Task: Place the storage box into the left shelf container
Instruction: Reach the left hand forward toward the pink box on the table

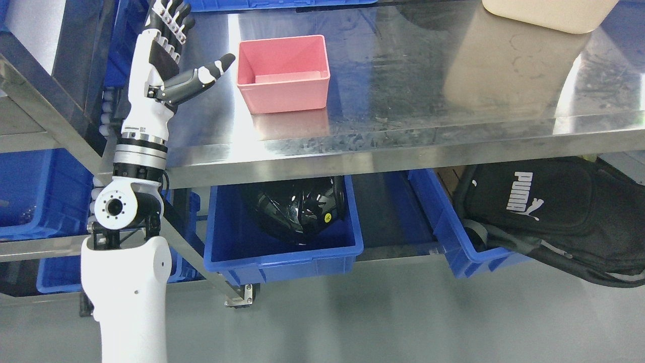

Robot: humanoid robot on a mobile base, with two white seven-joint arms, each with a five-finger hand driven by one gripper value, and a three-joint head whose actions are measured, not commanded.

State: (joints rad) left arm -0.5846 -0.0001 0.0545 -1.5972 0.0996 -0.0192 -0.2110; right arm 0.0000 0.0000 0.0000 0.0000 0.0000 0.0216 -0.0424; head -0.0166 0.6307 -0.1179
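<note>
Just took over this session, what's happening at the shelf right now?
The left hand is raised beside the pink storage box, fingers spread, thumb pointing toward it, not touching. The box sits empty on the steel shelf top. Below, a blue bin holds a black helmet. The right arm isn't visible.

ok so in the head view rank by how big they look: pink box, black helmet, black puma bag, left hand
1. puma bag
2. helmet, partly hidden by the shelf
3. pink box; sits farther away, so close to the helmet
4. left hand
</note>
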